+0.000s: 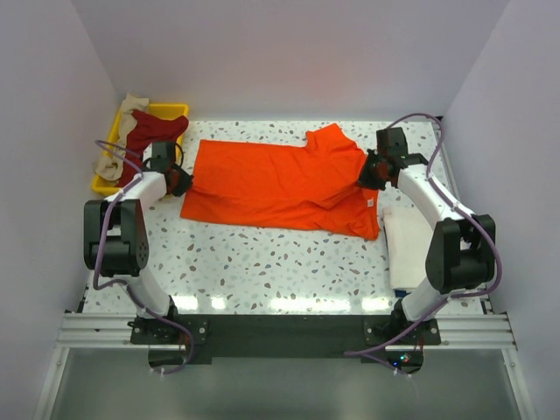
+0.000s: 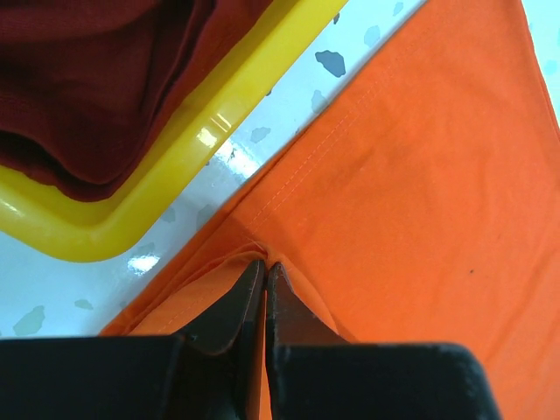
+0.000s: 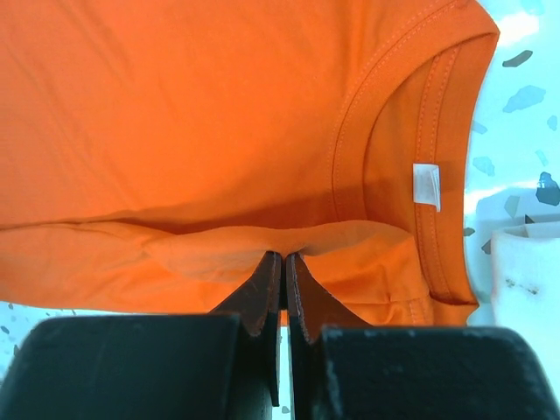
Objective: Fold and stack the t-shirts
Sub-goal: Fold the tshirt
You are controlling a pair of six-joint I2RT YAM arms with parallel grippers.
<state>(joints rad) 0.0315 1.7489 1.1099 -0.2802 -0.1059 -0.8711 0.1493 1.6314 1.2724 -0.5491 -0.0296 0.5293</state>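
A bright orange t-shirt (image 1: 280, 179) lies spread across the middle of the speckled table, partly folded lengthwise, with one sleeve pointing to the back. My left gripper (image 1: 181, 181) is at its left edge, shut on a pinch of the hem (image 2: 265, 264). My right gripper (image 1: 369, 171) is at the collar end, shut on a raised fold of orange cloth (image 3: 284, 255); the collar's white tag (image 3: 426, 185) shows just beyond. A dark red t-shirt (image 1: 153, 131) and a beige one (image 1: 131, 105) lie crumpled in the tray. A cream-white t-shirt (image 1: 404, 249) lies folded at the right.
The yellow plastic tray (image 1: 179, 109) stands at the back left corner, its rim (image 2: 175, 166) close to my left fingers. White walls enclose the table on three sides. The arm bases are at the near edge.
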